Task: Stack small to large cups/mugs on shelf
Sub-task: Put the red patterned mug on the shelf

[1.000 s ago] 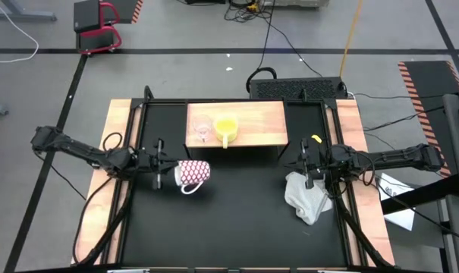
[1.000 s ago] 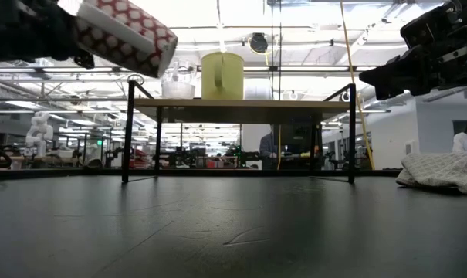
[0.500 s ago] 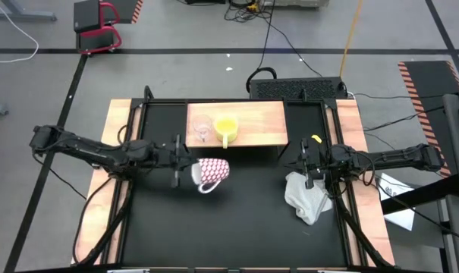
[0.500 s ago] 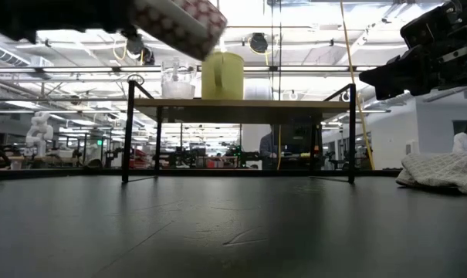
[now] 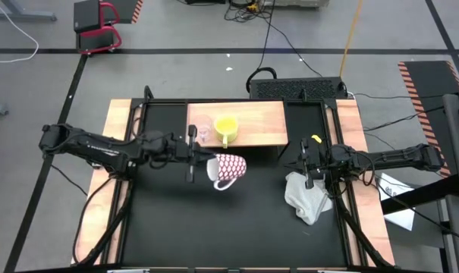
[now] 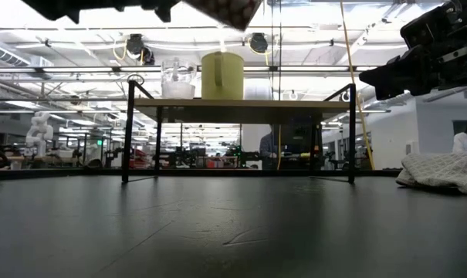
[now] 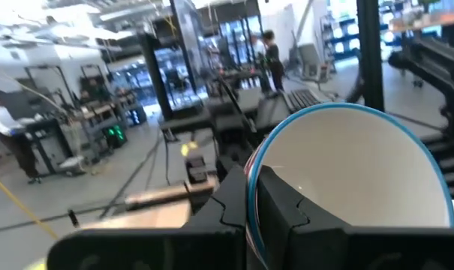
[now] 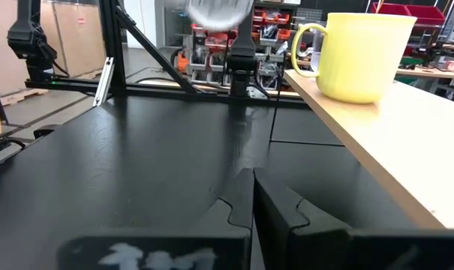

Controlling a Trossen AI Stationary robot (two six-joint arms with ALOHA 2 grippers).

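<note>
My left gripper [image 5: 196, 156] is shut on the white mug with a dark red pattern [image 5: 230, 166], high above the table just in front of the wooden shelf [image 5: 259, 129]. In the low view only the mug's lower edge [image 6: 227, 9] shows at the top. A small clear glass cup [image 5: 202, 130] and a yellow mug [image 5: 227, 127] stand on their bases on the shelf's left half. My right gripper [image 5: 306, 164] is shut and empty, hovering at the right over a white cloth [image 5: 306, 197]. My left gripper pinches the mug's wall at the rim [image 7: 251, 187], one finger [image 7: 287, 210] inside the mouth and one finger [image 7: 230, 206] outside. The fingers come level from the table's left. The mug is lifted clear and lies on its side, mouth toward the gripper, handle [image 5: 221, 184] toward the near edge.
The shelf stands on thin black legs [image 6: 129, 131] at the table's far middle; its right half [image 5: 271, 121] is bare. The crumpled cloth [image 6: 441, 170] lies at the right. Wooden side boards [image 5: 108, 189] flank the black tabletop.
My left gripper has carried the patterned mug toward the table's right and upward, from the left side to just in front of the shelf. The mug has stayed on its side in the hold and has risen almost out of the low view.
</note>
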